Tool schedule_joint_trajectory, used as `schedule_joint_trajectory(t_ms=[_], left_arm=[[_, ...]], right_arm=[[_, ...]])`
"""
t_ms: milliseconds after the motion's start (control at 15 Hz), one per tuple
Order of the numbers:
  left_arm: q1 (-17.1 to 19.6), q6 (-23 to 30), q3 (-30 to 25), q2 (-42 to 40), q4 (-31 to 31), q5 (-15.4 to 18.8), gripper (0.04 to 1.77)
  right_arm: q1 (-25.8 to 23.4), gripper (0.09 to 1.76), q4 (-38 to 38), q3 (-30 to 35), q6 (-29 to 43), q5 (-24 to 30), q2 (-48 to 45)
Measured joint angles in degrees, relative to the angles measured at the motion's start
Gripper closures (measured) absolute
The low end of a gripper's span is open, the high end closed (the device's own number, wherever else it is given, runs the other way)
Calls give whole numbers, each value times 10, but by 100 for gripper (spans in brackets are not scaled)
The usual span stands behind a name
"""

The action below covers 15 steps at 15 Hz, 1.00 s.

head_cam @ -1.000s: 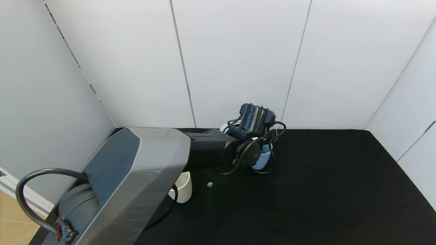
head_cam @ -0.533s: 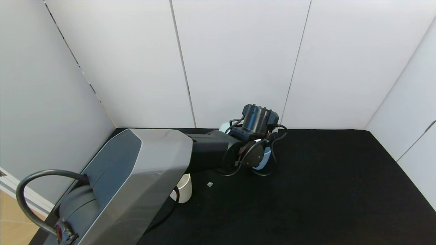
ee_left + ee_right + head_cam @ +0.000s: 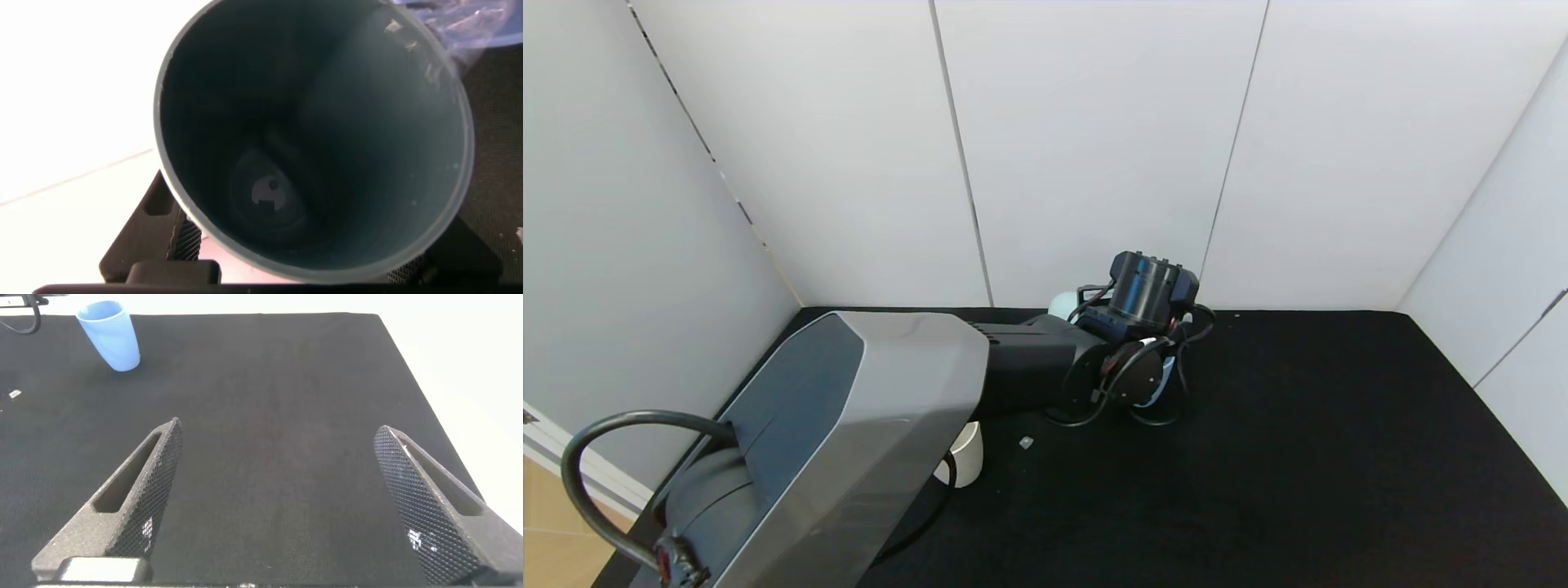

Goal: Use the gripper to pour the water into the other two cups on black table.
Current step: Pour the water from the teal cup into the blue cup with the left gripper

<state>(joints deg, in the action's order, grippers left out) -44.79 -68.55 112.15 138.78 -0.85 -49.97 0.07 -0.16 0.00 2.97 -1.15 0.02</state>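
Note:
My left gripper point(image 3: 1094, 310) is at the back middle of the black table point(image 3: 1298, 457), shut on the teal-green cup point(image 3: 384, 163). That cup's dark inside fills the left wrist view, with a pale glint point(image 3: 270, 189) at its bottom. Its pale edge point(image 3: 1063, 304) shows behind the wrist in the head view. The periwinkle blue cup point(image 3: 1170, 374) stands just under the wrist, mostly hidden. It is upright in the right wrist view point(image 3: 110, 335). The cream-beige cup point(image 3: 968, 453) stands beside my left forearm. My right gripper point(image 3: 278, 429) is open and empty over bare table.
White wall panels close the table at the back and both sides. A small white scrap point(image 3: 1026, 443) lies on the cloth in front of the left wrist. The right half of the table point(image 3: 286, 376) holds nothing.
My left wrist has shifted a little to the right and now covers more of the blue cup. The cream cup and the right gripper have not moved.

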Motion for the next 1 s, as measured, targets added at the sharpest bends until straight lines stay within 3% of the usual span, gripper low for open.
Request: schedule_joint_trajectory(t_ms=[1000], left_arm=[[-7, -27, 0, -5, 0, -23, 64]], right_arm=[[0, 14, 0, 0, 0, 0, 0]])
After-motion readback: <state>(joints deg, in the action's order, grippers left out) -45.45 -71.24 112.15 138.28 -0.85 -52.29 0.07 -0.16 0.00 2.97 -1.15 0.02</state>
